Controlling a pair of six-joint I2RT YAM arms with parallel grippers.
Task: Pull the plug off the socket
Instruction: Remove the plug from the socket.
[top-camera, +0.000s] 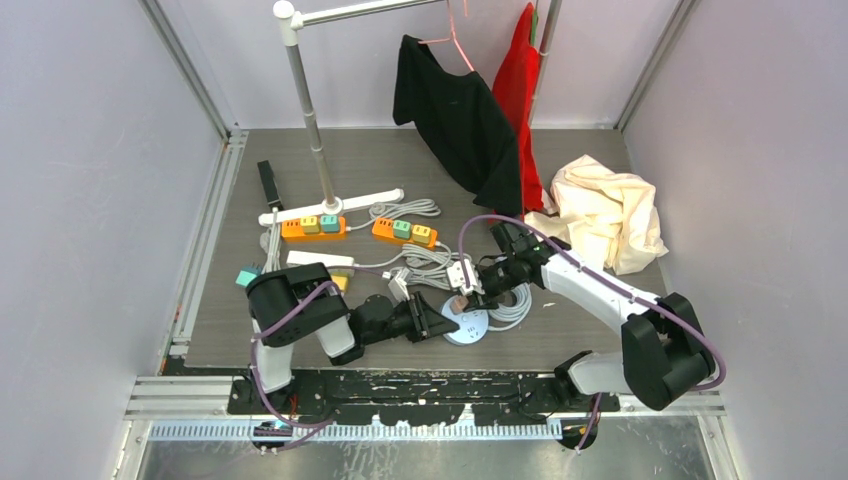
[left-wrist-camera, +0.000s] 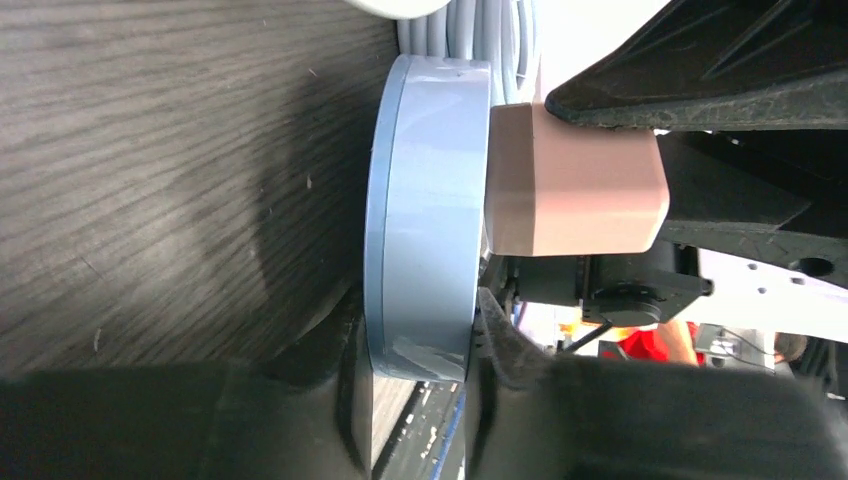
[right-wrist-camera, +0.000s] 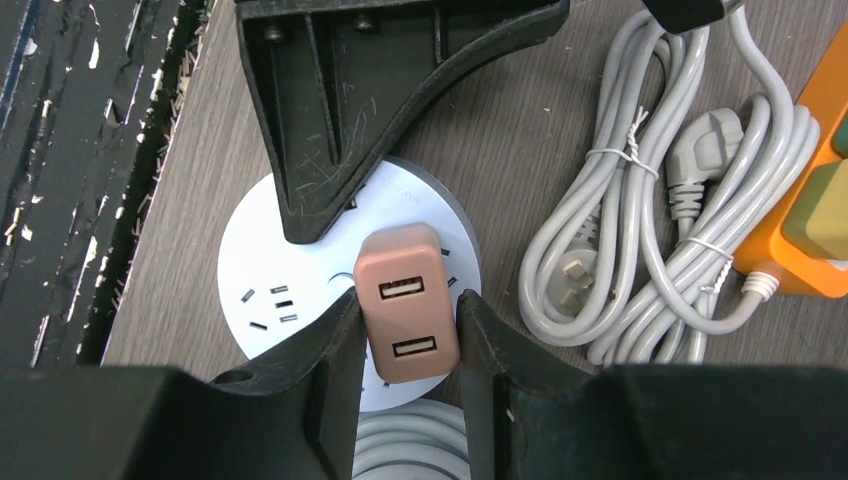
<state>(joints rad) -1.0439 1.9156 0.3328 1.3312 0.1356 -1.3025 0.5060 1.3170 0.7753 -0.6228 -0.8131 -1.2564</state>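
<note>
A round white socket (top-camera: 472, 327) with a grey rim is held up off the table near the front edge. A pink plug (top-camera: 459, 303) with two USB ports stands plugged into its top. My left gripper (top-camera: 440, 322) comes in from the left and is shut on the socket's edge; in the left wrist view its fingers (left-wrist-camera: 505, 345) sit one left and one right of the grey disc (left-wrist-camera: 425, 200). My right gripper (right-wrist-camera: 408, 320) is shut on the pink plug (right-wrist-camera: 405, 305), one finger on each side. The plug (left-wrist-camera: 570, 180) still sits flush on the socket face (right-wrist-camera: 270, 270).
Coiled grey cables (right-wrist-camera: 640, 230) lie right beside the socket. Two orange power strips (top-camera: 313, 228) (top-camera: 404, 232) and a white strip (top-camera: 320, 259) lie behind. A clothes rack pole (top-camera: 310, 110), a black garment (top-camera: 455, 110), a red one (top-camera: 517, 90) and a cream cloth (top-camera: 605, 210) stand further back.
</note>
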